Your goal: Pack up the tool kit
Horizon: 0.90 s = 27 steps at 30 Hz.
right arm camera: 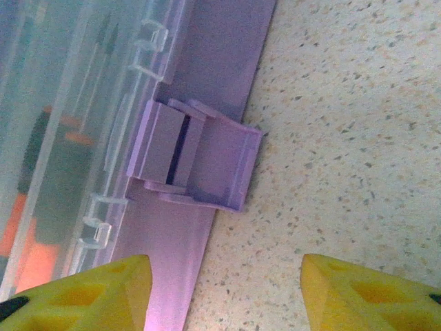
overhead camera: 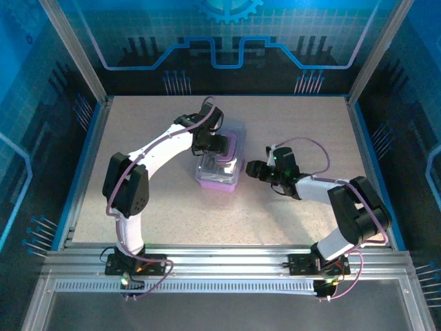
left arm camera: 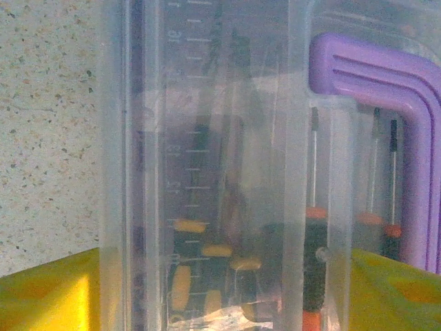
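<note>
The tool kit's purple case (overhead camera: 219, 178) lies mid-table with its clear lid (left arm camera: 227, 103) down. Through the lid I see yellow-black screwdrivers (left arm camera: 200, 265) and orange-handled ones (left arm camera: 313, 252), beside the purple handle (left arm camera: 406, 103). My left gripper (overhead camera: 219, 146) hangs over the case, and in the left wrist view it (left arm camera: 224, 296) is open, its yellow fingertips (left arm camera: 48, 296) straddling a section of the lid. Contact there is unclear. My right gripper (overhead camera: 253, 169) is open at the case's right side. In the right wrist view it (right arm camera: 224, 293) faces the purple latch (right arm camera: 196, 162), which stands flipped outward.
The speckled table (overhead camera: 151, 207) is bare around the case. Blue enclosure walls and an aluminium frame (overhead camera: 227, 265) bound the work area. The right arm's elbow (overhead camera: 358, 214) sits at the near right.
</note>
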Available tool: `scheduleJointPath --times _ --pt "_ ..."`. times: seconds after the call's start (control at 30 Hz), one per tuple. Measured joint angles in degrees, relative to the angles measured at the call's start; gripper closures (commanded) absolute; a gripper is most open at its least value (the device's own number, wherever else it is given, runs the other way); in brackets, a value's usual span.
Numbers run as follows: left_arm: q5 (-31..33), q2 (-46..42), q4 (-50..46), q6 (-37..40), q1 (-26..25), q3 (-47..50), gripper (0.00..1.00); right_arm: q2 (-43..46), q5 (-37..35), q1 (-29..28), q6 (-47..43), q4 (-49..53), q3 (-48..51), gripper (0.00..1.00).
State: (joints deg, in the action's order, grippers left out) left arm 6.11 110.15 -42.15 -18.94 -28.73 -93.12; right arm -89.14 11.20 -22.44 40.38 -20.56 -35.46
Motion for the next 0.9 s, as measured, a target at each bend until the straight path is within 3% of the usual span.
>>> scheduleJointPath --times 0.5,0.9 --pt "-6.05 -4.00 6.84 0.07 2.82 6.49 0.37 -2.82 20.70 7.50 5.55 -8.94 -2.58 0.30" --pt "-8.76 -4.33 6.69 0.07 4.68 6.78 0.41 -12.66 25.18 7.89 14.97 -21.16 -2.32 0.25"
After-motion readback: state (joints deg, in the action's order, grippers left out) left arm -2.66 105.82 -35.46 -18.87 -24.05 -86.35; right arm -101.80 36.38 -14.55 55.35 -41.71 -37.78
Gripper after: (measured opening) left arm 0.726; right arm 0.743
